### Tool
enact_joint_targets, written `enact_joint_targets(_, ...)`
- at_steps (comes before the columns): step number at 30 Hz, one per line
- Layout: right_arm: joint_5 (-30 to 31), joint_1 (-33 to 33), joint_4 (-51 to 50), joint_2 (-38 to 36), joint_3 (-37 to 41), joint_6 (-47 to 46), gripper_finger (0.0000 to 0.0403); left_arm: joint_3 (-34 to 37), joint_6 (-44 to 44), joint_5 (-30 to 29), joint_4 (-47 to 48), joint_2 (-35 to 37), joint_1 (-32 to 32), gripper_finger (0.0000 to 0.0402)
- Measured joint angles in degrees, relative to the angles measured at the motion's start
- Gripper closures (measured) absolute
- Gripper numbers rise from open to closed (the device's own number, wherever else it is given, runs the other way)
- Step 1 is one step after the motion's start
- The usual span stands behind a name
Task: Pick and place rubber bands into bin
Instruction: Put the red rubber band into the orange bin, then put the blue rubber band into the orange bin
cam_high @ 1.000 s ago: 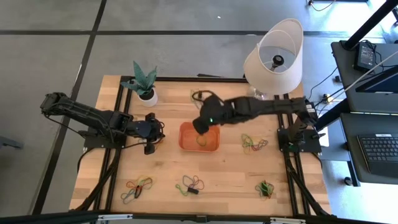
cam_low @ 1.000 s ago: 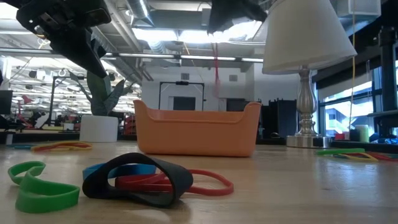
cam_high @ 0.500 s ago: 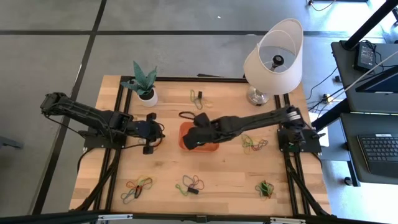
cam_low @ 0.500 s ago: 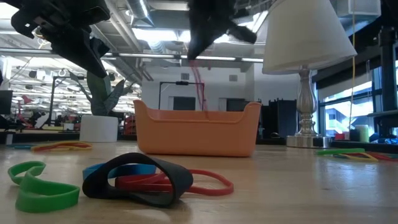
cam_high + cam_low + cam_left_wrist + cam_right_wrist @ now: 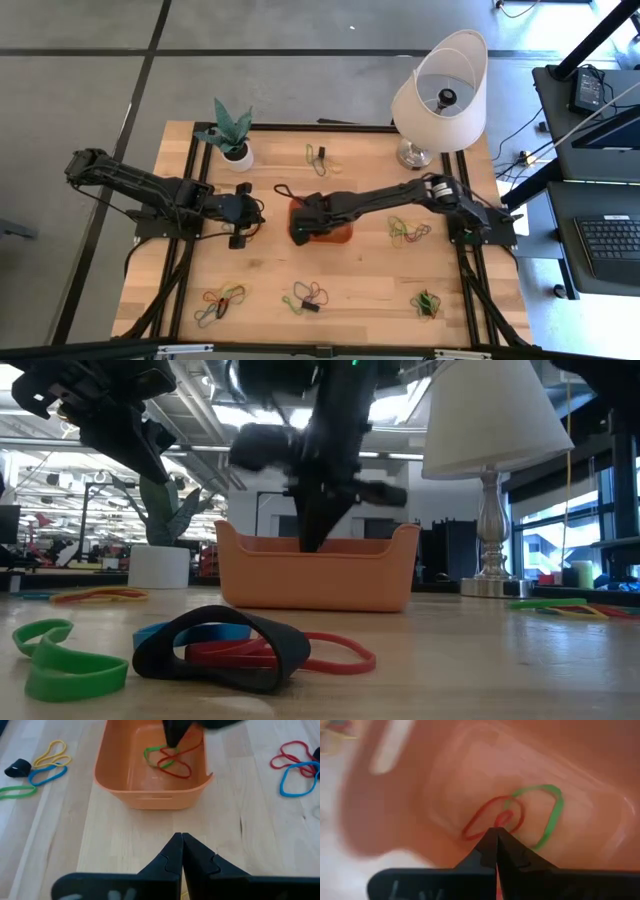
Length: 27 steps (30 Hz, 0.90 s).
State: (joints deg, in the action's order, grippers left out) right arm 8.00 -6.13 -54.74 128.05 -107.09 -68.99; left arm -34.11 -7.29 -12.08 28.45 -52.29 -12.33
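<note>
Orange bin point(image 5: 150, 795), red and green rubber bands point(image 5: 520, 817) inside, right tool point(image 5: 496, 832) seemingly pinching red loop, left tool point(image 5: 181, 839) together.

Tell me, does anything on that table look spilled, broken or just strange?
Nothing looks broken. Rubber bands lie in loose clumps around the table, apparently waiting to be collected. The right claw reaches down into the orange bin, shut on a red band. The lamp and plant stand upright.

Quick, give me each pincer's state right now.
Left pincer: shut, empty, hovering beside the bin.
Right pincer: shut on a red band, down inside the bin over a green band.
</note>
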Motion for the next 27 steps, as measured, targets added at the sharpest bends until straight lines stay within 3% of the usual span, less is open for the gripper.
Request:
enact_joint_targets(14,-2.11,1.97,-1.49,2.47,0.02,0.26,0.0389,-0.01,0.00,0.01,0.41,0.01,0.01,0.0399)
enact_joint_targets(27,-2.03,1.95,-9.97,2.19,-7.92,3.95,0.0283,-0.01,0.13,-0.15,0.55,0.01,-0.01,0.0400)
